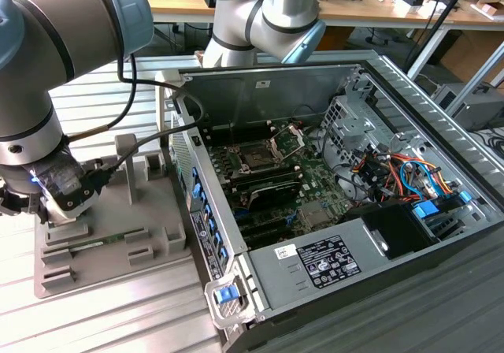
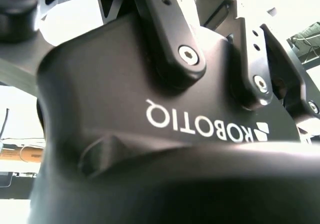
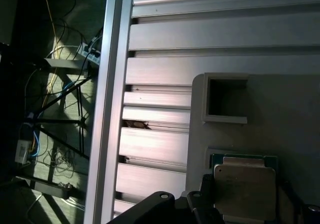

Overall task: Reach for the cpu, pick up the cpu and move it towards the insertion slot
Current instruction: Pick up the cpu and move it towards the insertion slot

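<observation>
— Where's the cpu right now?
— I see the cpu (image 3: 244, 186) lying face up in the grey tray (image 3: 280, 124), directly under the gripper (image 2: 165, 99), whose dark links reach its edge in the first wrist view.
— Is it gripped?
— I can't tell; the gripper is half open.
— And the insertion slot?
— The insertion slot (image 1: 256, 157) sits inside the open computer case (image 1: 260, 93), well apart from the gripper, toward the exterior view's right. The tray rests on the slatted worktop (image 3: 200, 34), with a green memory stick (image 1: 102, 242) in it near the gripper.
</observation>
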